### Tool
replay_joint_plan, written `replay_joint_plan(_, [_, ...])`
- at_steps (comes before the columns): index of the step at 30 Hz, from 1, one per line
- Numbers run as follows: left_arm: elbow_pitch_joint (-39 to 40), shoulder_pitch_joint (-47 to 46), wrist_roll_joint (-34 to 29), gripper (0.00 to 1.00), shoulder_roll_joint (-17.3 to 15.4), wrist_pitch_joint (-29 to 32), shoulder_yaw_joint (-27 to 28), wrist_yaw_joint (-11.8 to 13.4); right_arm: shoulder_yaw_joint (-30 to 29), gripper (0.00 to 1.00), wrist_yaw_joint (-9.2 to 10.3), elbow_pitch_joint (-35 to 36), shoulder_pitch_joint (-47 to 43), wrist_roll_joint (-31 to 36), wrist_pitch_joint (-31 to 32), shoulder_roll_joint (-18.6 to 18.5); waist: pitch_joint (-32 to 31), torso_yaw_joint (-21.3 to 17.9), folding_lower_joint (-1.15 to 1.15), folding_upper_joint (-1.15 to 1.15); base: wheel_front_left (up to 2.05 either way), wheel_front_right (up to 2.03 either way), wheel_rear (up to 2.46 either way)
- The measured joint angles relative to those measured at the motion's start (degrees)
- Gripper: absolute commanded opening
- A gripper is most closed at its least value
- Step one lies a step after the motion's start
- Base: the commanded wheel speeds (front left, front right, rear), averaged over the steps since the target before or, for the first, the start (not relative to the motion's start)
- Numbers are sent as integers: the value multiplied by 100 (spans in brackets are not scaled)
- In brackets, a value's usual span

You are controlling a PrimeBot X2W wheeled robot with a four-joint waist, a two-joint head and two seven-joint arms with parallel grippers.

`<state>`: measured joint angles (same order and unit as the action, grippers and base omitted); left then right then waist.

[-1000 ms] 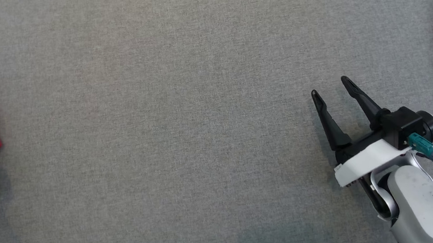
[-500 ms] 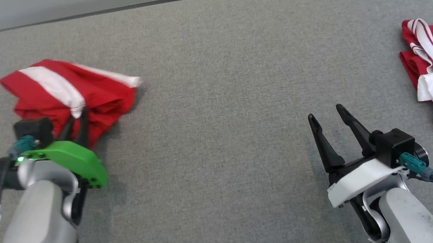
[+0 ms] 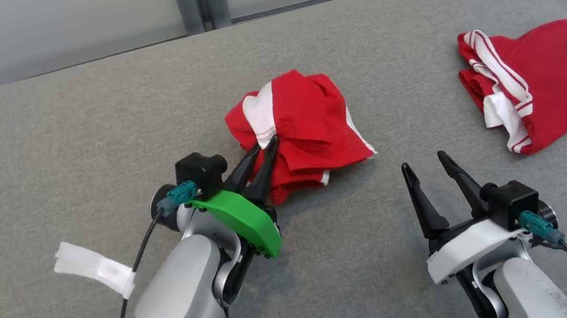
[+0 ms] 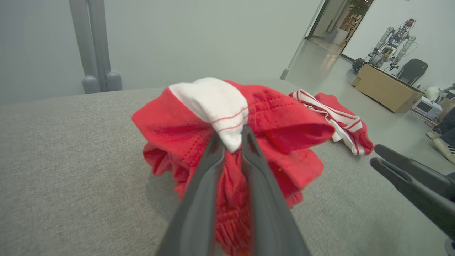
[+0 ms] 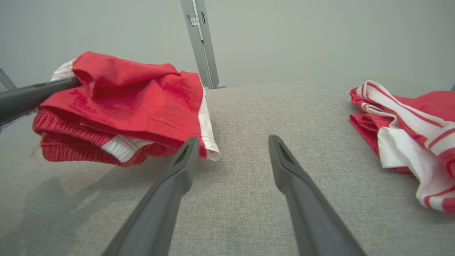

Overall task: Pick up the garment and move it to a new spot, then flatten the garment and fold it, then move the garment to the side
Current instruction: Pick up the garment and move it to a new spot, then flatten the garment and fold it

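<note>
The garment [image 3: 306, 125] is a bunched red piece with white panels, near the middle of the grey table [image 3: 74, 123]. My left gripper [image 3: 265, 144] is shut on its white-trimmed near edge. The left wrist view shows the fingers pinching that white fold of the garment [image 4: 270, 117] at the left gripper [image 4: 231, 137]. In the right wrist view the garment [image 5: 135, 96] hangs a little above the cloth surface with a shadow under it. My right gripper [image 3: 424, 161] stands open and holds nothing, just right of the garment and apart from it; the right gripper [image 5: 233, 140] has bare table between its fingers.
A second red garment with white stripes [image 3: 533, 80] lies crumpled at the table's right end, also seen as the striped garment [image 5: 408, 131]. A grey post [image 3: 199, 4] stands behind the far edge. A cardboard box [image 4: 385, 89] sits on the floor beyond.
The head camera has shifted. My left gripper has carried the garment right, from the table's left side toward the middle, close to the right gripper. The right gripper stays open.
</note>
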<state>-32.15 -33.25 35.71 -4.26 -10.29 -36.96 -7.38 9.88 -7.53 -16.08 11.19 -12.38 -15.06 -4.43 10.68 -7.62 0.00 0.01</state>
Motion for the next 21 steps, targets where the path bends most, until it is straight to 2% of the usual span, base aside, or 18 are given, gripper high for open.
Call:
replay_joint_plan(2, [-191, 9, -34, 0, 22, -90, -83, 1, -1, 100, 0, -9, -7, 0, 0, 3, -11, -99, 0, 0, 0, 0, 0])
replay_joint_plan(3, [-328, 41, -68, 25, 25, -104, -118, 3, -3, 100, 0, -14, -7, 0, 1, 4, -15, -142, 0, 0, 0, 0, 0])
replay_joint_plan(4, [-464, 106, -88, 100, 20, -160, -126, 19, -2, 100, 0, -24, -7, 0, 1, 4, -19, -178, 0, 0, 0, 0, 0])
replay_joint_plan(9, [-910, 382, -182, 100, -92, -390, -30, 143, 19, 100, 1, -38, -7, 13, 1, 9, -47, -186, 0, 0, 0, 0, 0])
replay_joint_plan(13, [-914, 740, -15, 100, -192, -455, 424, 210, 148, 100, 0, -56, -4, 18, 1, 4, -86, -23, 0, 0, 0, 0, 0])
replay_joint_plan(18, [-318, 1341, -155, 100, -332, -474, 1161, 366, 487, 100, 0, -152, 93, 24, 1, -1, -146, 268, 0, 0, 0, 0, 0])
replay_joint_plan(21, [-115, 1623, -312, 100, -319, -472, 1381, 388, 627, 100, 0, -189, 202, 23, 0, -3, -166, 402, 0, 0, 0, 0, 0])
